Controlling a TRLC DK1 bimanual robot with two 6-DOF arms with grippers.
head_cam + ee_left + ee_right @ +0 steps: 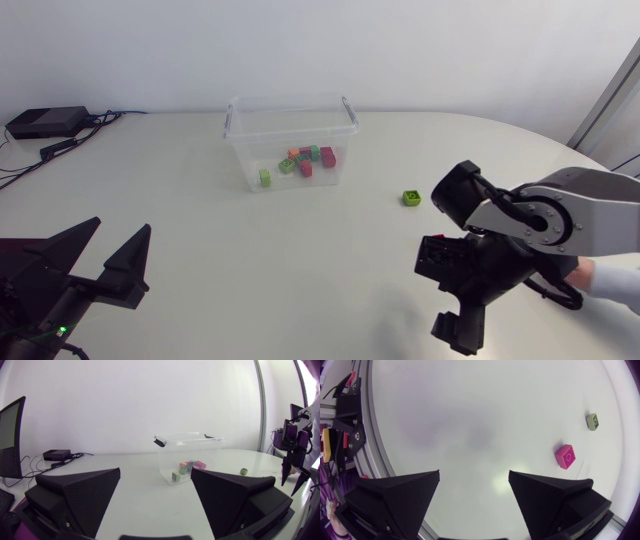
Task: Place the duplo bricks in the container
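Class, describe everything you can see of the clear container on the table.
The container is a clear, rectangular plastic box with a thicker rim and a dark clip handle at each short end. It stands upright and lidless on the white table, toward its far side. Several small bricks in green, orange, red and pink lie on its floor. Nothing else touches it.

Wide open counter (250,270) across the near side, only the open-topped container (290,130) standing mid-far and a green and a red brick (411,198) lying apart on its right.
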